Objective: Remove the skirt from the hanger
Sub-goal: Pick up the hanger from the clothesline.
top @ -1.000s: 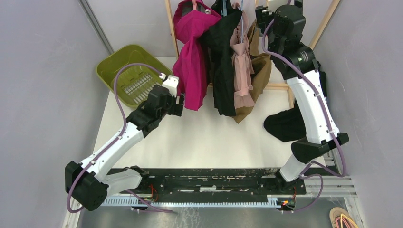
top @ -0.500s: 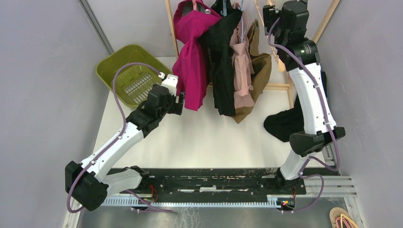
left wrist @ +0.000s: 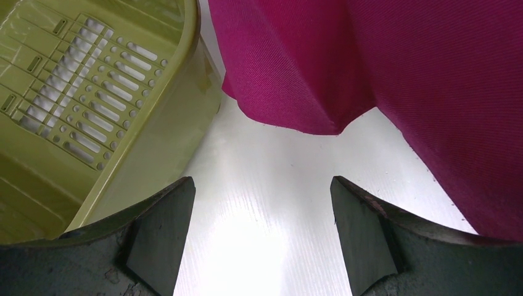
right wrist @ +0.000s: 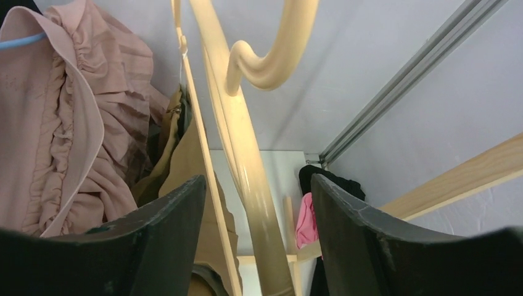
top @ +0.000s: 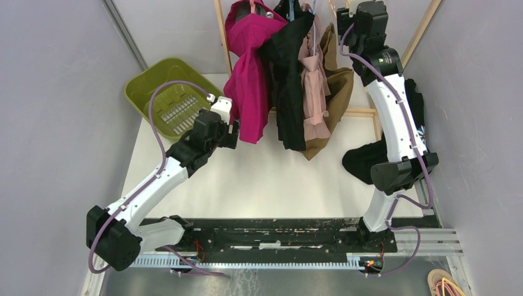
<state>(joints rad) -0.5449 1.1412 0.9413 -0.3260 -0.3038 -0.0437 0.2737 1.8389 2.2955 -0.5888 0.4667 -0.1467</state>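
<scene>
The right gripper [right wrist: 256, 185] was spread around the cream hanger [right wrist: 242, 132], the left gripper [left wrist: 262, 191] spread well away, and the hanger could be knocked askew if clamped off-centre.

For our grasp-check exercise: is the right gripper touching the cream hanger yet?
Apart. The right wrist view shows the cream hanger running between the open fingers of the right gripper, with background visible on both sides.

Overhead rear overview; close wrist views, probably of its hanging garments [top: 290, 80]
</scene>
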